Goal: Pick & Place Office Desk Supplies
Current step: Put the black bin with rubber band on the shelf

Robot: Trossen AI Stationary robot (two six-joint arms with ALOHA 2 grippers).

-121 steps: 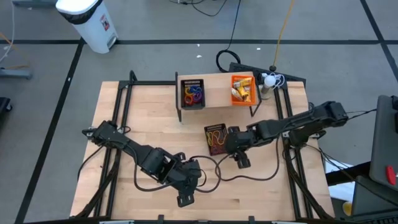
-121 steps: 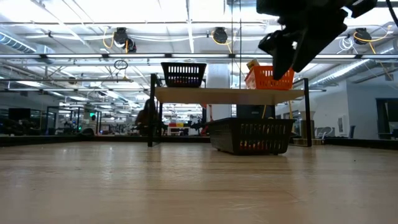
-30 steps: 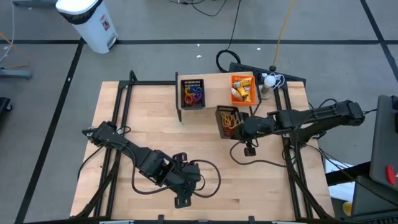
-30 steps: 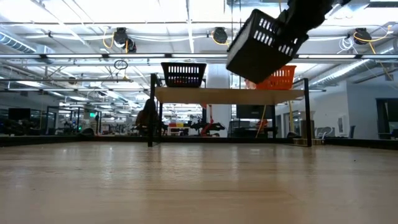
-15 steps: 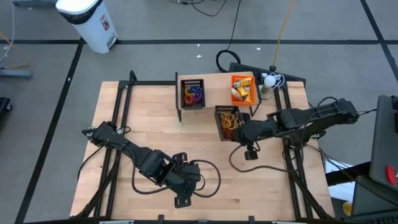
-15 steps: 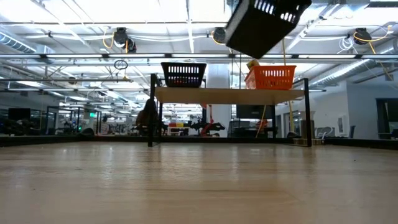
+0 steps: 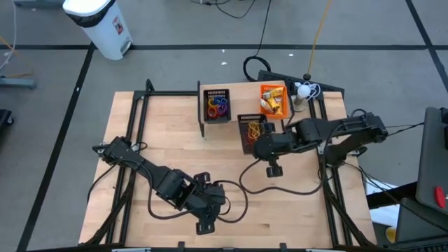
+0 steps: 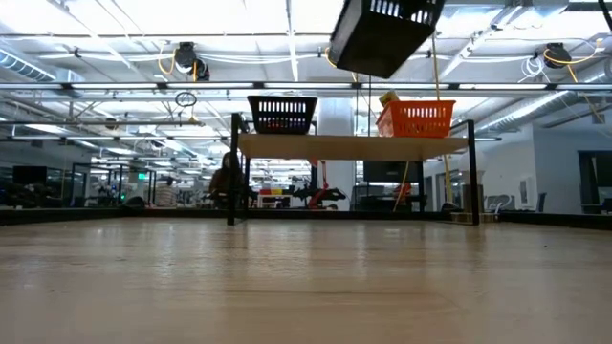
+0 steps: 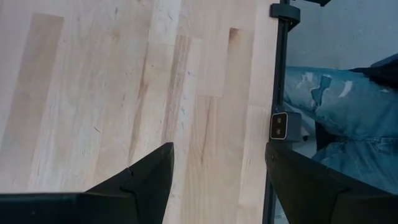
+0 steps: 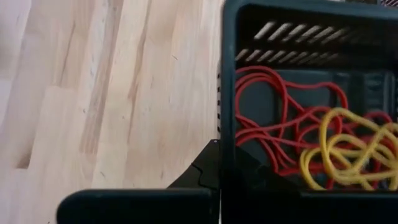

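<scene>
High view. One wooden desk point(image 7: 168, 133) carries one small raised shelf point(image 7: 241, 101) at its far edge, taken here as the landmark. Two baskets stand on the shelf: one black basket point(image 7: 216, 105) holding coloured rings, and one orange basket point(image 7: 274, 100) holding yellow and tan pieces. A third, dark basket point(image 7: 251, 133) is held just in front of the shelf, between the two shelf baskets, with red and yellow elastic loops point(image 7: 254, 129) inside. The right tool point(image 7: 260, 145) is clenched on this basket's near rim. The left tool point(image 7: 208, 222) lies far from the shelf, near the desk's front edge. One white bin point(image 7: 98, 24) stands on the floor beyond the desk.

Low view. The held basket point(image 8: 382, 33) hangs tilted, well above the shelf top point(image 8: 352, 145) and clear of it. The two shelf baskets stand on the shelf, black point(image 8: 282, 114) and orange point(image 8: 416, 118). One seated person point(image 8: 227, 179) shows in the room behind.

Left wrist view. The left tool point(image 9: 217, 180) is released, its two fingers point(image 9: 146, 177) spread over bare desk boards point(image 9: 124, 87), grasping nothing. A person's jeans-clad leg point(image 9: 348, 112) shows beyond the desk edge.

Right wrist view. The right tool grips the dark basket's rim point(image 10: 227, 93); the red and yellow loops point(image 10: 298, 143) lie tangled on its floor.
</scene>
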